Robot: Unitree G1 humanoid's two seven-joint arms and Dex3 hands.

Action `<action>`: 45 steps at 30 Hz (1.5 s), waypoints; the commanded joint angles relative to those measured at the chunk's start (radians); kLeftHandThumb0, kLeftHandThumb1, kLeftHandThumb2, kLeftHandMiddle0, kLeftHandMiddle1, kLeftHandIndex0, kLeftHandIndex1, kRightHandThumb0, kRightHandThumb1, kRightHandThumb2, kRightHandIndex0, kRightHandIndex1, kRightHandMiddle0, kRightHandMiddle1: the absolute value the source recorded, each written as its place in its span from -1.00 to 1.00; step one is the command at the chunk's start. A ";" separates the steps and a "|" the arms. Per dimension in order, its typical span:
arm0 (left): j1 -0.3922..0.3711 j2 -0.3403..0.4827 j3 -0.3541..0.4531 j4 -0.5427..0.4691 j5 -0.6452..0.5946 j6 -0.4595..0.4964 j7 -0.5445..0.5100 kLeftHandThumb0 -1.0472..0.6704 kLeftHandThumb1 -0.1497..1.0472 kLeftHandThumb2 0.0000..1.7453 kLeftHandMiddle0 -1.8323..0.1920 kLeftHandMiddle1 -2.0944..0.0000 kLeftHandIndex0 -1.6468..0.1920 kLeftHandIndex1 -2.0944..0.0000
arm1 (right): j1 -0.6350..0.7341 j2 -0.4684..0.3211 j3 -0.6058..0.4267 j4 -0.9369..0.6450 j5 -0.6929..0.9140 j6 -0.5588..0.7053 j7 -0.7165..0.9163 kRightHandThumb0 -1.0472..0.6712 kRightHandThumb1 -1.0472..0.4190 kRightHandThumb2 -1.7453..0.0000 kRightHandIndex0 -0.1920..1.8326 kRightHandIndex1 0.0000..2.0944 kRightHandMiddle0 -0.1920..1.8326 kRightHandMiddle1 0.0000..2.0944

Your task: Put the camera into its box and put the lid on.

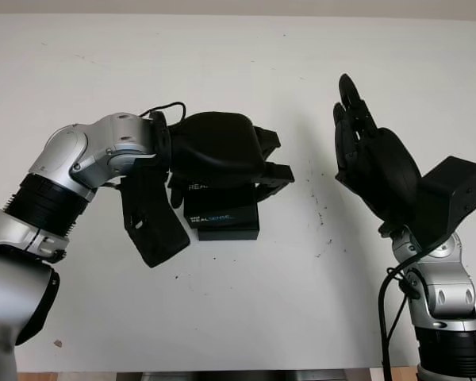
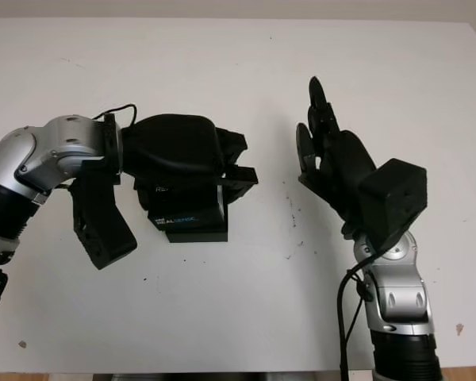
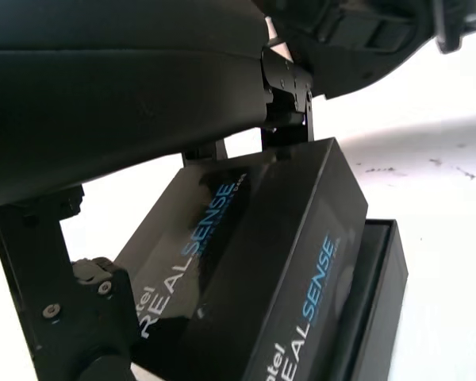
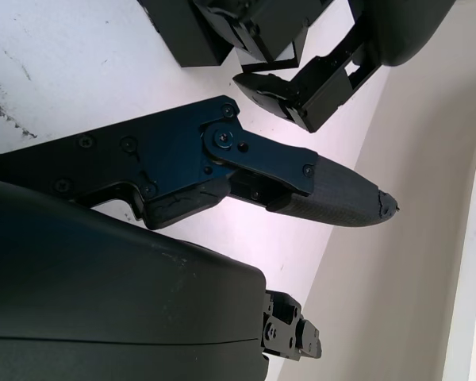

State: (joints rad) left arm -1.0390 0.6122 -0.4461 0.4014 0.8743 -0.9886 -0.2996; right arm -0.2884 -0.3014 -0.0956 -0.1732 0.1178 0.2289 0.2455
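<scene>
Silver arms, black three-finger hands

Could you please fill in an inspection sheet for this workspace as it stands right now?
Surface: white table, with small dark specks.
Job's things: black RealSense box on the table; lid on it, tilted, not seated; camera itself cannot be told.
Clutter: nothing seen.
Grippers: left hand over the box, fingers on the lid; right hand open, raised above the table, apart from the box.
Cables: black cable at the left wrist; another along the right forearm.
Surroundings: plain grey surface beyond the table, wood-coloured floor at the near edge.
</scene>
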 commanded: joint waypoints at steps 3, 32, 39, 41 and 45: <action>-0.033 0.005 -0.026 0.015 0.073 -0.037 0.082 -0.19 1.00 -0.66 -0.13 -1.00 0.40 -1.00 | 0.006 -0.005 0.000 -0.018 0.000 0.004 0.006 -0.67 -1.00 0.15 -1.00 -1.00 -1.00 -1.00; 0.059 -0.036 -0.017 -0.060 -0.402 0.177 -0.335 -0.17 1.00 -0.73 -0.19 -1.00 0.48 -1.00 | 0.006 0.003 -0.003 -0.020 -0.004 0.006 0.007 -0.70 -1.00 0.18 -1.00 -1.00 -1.00 -0.99; 0.040 -0.049 -0.015 -0.046 -0.373 0.183 -0.338 -0.30 1.00 -0.68 -0.14 -1.00 0.36 -1.00 | 0.008 0.013 0.002 -0.019 -0.009 0.003 -0.006 -0.70 -1.00 0.17 -1.00 -0.98 -1.00 -0.97; 0.028 -0.048 -0.019 -0.023 -0.345 0.144 -0.315 -0.29 1.00 -0.70 -0.14 -1.00 0.40 -1.00 | 0.010 0.015 0.001 -0.019 -0.011 0.002 -0.009 -0.70 -1.00 0.18 -1.00 -0.98 -1.00 -0.97; 0.014 -0.048 -0.023 -0.010 -0.298 0.119 -0.299 -0.27 1.00 -0.72 -0.11 -1.00 0.52 -0.98 | 0.015 0.017 -0.001 -0.019 -0.009 0.000 -0.008 -0.72 -1.00 0.18 -0.99 -0.97 -1.00 -0.97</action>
State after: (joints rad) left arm -1.0068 0.5698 -0.4628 0.3885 0.5694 -0.8626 -0.6025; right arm -0.2882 -0.2834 -0.0926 -0.1734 0.1035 0.2371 0.2344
